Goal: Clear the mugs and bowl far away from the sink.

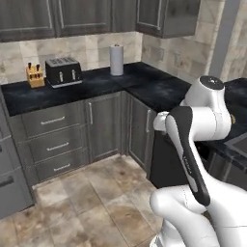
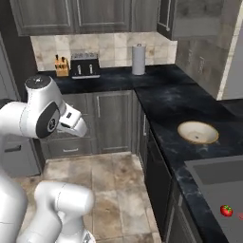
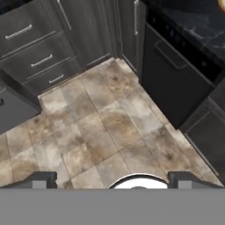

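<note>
- Bowl (image 2: 198,132) sits on the black counter (image 2: 166,102) just beyond the sink (image 2: 223,182); one bowl, no mugs that I can make out.
- Gripper (image 3: 112,178) hangs over the floor tiles, fingers wide apart, holding nothing.
- I'd swing the arm over the counter first, then drop on the bowl's rim.
- Farther back: one toaster (image 2: 85,65), one knife block (image 2: 61,67), one paper towel roll (image 2: 138,60).

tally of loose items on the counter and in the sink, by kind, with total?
Bowl: 1
Paper towel roll: 1
Toaster: 1
Knife block: 1
Tomato in the sink: 1
Total: 5
</note>
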Available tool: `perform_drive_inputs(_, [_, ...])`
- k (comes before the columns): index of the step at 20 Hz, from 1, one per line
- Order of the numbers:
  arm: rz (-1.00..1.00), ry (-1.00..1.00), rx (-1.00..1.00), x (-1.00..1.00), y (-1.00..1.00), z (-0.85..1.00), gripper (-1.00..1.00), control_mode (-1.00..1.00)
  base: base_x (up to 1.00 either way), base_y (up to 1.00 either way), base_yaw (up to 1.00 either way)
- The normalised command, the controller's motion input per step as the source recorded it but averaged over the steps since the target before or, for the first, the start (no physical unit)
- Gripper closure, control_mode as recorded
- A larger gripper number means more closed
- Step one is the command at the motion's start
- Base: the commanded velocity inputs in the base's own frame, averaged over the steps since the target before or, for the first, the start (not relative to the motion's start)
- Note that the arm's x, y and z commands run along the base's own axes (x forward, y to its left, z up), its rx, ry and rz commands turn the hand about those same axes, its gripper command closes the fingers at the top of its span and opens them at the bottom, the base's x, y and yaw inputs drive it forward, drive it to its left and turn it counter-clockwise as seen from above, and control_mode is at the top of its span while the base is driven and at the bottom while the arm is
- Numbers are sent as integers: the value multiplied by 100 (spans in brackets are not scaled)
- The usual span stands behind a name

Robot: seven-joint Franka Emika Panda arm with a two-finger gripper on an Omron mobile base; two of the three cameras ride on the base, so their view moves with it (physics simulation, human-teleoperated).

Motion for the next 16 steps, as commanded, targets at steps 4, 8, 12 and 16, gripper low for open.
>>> perform_drive_inputs(4, [0, 0, 0, 0, 0, 0, -100, 100, 38, -12, -40])
perform_drive_inputs(8, [0, 0, 0, 0, 0, 0, -100, 100, 47, 0, -36])
perform_drive_inputs(12, [0, 0, 0, 0, 0, 0, -100, 100, 41, 0, -39])
perform_drive_inputs(16, [0, 0, 0, 0, 0, 0, -100, 100, 38, 0, -46])
